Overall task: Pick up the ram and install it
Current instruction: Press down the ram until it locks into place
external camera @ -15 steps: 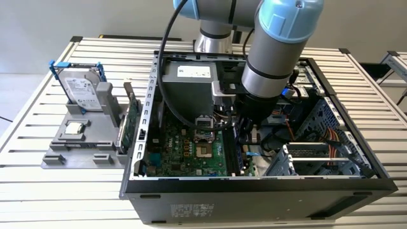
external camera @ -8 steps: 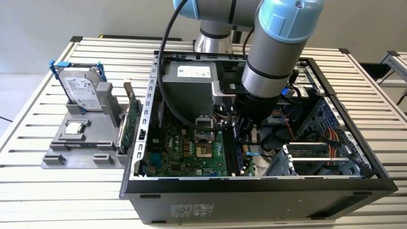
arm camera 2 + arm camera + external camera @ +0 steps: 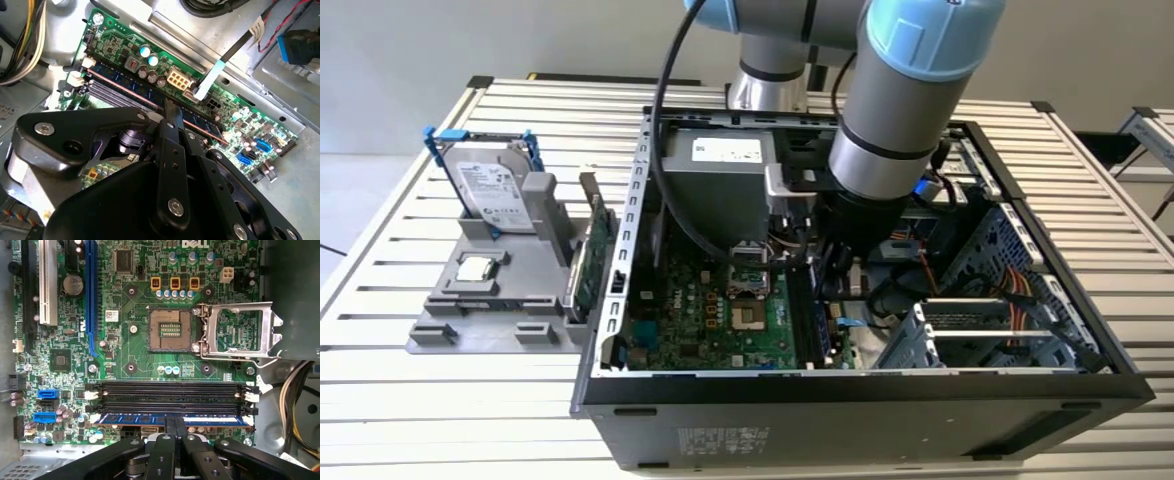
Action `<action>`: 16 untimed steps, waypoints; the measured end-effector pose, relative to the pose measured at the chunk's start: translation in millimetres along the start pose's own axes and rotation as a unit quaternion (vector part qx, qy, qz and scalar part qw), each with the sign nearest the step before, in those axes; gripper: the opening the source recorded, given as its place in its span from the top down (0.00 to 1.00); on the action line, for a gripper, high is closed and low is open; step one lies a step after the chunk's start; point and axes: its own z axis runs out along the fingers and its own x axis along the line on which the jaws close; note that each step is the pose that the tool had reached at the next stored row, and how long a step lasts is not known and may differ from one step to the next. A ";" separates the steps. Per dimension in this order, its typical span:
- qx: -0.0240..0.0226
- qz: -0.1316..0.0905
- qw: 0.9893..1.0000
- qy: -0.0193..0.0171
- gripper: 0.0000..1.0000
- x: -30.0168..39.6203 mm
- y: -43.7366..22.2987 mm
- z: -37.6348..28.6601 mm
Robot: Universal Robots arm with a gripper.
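Note:
The ram (image 3: 130, 418) is a thin blue stick lying along the memory slot nearest my gripper, on the green motherboard (image 3: 125, 355) inside the open computer case (image 3: 854, 395). My gripper (image 3: 175, 421) reaches down into the case and its two black fingers, closed together, press on the stick at about its middle. In the second wrist view the ram (image 3: 131, 82) runs lengthwise across the board and the gripper (image 3: 169, 107) meets its upper edge. In the exterior view the gripper (image 3: 847, 275) is low in the case, over the memory slots.
Empty black memory slots (image 3: 170, 392) lie beside the ram. The processor socket (image 3: 170, 330) stands open with its metal frame (image 3: 240, 330) flipped aside. Cables (image 3: 22, 45) crowd the case wall. Outside the case, a grey fixture (image 3: 480, 320) holds a hard drive (image 3: 494, 185) and a green card (image 3: 594, 260) on edge.

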 end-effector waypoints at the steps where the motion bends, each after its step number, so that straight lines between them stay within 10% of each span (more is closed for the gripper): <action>1: 0.000 0.000 1.000 0.000 1.00 0.1 0.1 -2.7; 16: 0.000 0.000 1.000 0.000 1.00 0.7 0.5 -30.5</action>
